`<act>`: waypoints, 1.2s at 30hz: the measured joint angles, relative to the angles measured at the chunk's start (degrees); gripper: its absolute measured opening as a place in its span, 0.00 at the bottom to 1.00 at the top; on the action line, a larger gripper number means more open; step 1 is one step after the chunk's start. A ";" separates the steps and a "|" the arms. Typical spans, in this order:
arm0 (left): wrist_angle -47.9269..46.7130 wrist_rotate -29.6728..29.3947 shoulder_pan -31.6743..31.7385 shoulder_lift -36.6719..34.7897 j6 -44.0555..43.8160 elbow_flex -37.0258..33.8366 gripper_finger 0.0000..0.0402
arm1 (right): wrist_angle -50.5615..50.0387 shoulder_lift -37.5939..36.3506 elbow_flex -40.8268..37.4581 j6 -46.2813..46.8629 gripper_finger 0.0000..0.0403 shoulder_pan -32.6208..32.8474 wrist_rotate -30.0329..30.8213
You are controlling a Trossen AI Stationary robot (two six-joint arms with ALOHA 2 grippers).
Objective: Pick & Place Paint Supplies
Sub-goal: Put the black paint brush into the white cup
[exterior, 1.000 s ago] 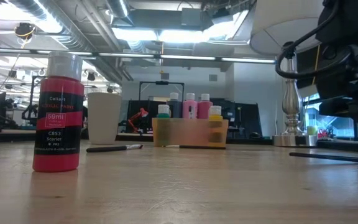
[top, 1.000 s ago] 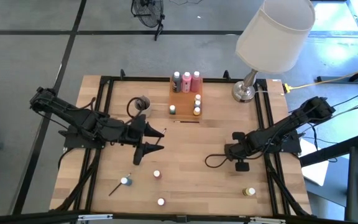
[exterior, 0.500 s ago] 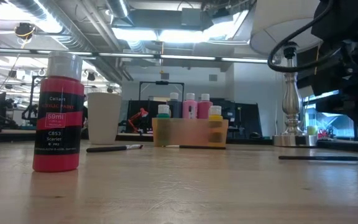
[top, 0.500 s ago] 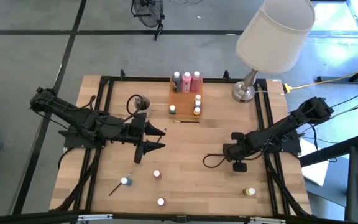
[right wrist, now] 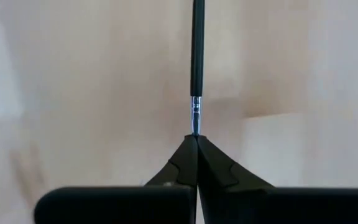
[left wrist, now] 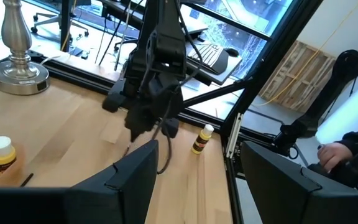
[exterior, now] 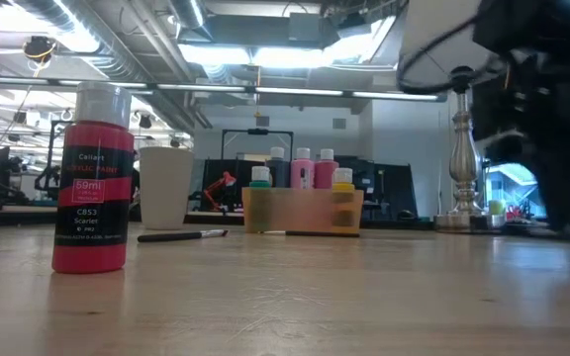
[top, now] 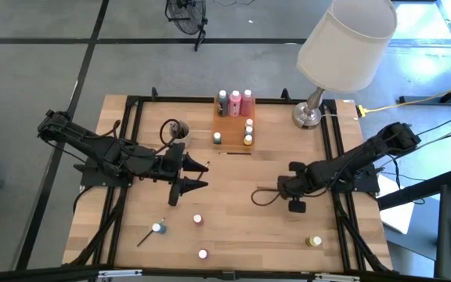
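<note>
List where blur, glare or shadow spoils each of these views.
Low view: the dark arm at right is smeared by motion, and ceiling lights glare. Right wrist view: the tabletop is soft, while the paintbrush in the shut right pincer stays crisp. Left wrist view: bright windows wash out. High view: evenly lit.

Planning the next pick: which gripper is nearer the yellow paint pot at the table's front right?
Right. The right gripper sits just behind the yellow paint pot; the left gripper is far across the table.

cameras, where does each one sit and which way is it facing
High: above, straight down on both arms; left gripper open.
Low: tabletop level, facing the orange tray and red bottle.
Left wrist: past its own fingers toward the right arm.
Right wrist: down at the table, right gripper shut on a paintbrush.
Shared: high and low both show the lamp.
</note>
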 joint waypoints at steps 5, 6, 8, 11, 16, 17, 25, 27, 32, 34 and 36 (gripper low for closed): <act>0.02 0.02 0.00 0.01 -0.72 0.00 0.56 | -7.87 0.00 5.48 -1.55 0.00 -5.96 6.05; 0.02 0.02 0.00 0.01 -0.75 0.00 0.56 | -8.90 0.09 6.26 -2.81 0.00 -7.56 6.40; 0.35 0.02 0.00 0.02 -0.82 0.00 0.56 | -10.14 0.96 7.69 -5.34 0.00 -10.61 6.69; 1.15 0.02 0.00 0.02 -0.82 0.00 0.56 | -10.71 3.53 9.73 -9.32 0.00 -14.85 6.76; 1.24 0.02 0.00 0.02 -1.78 0.00 0.56 | -11.37 10.14 13.35 -15.46 0.00 -20.16 7.40; 1.24 0.04 0.00 0.02 -2.23 0.00 0.56 | -12.02 11.39 14.09 -15.92 0.00 -20.96 7.77; 1.22 3.01 -0.04 0.02 -2.98 0.00 0.56 | -17.10 14.08 17.88 -19.23 0.00 -23.84 10.61; 1.23 3.47 -0.04 0.02 -2.96 0.00 0.56 | -17.72 14.01 17.93 -20.68 0.00 -24.39 11.59; 1.21 3.50 -0.04 0.02 -2.76 0.00 0.56 | -16.64 14.94 17.95 -22.81 0.00 -26.39 11.67; 1.22 3.50 0.02 0.02 -1.82 0.00 0.56 | -16.15 15.61 17.95 -23.73 0.00 -27.13 11.67; 1.20 3.50 0.00 0.00 -0.98 0.00 0.56 | -16.02 16.44 17.95 -24.46 0.00 -27.60 11.67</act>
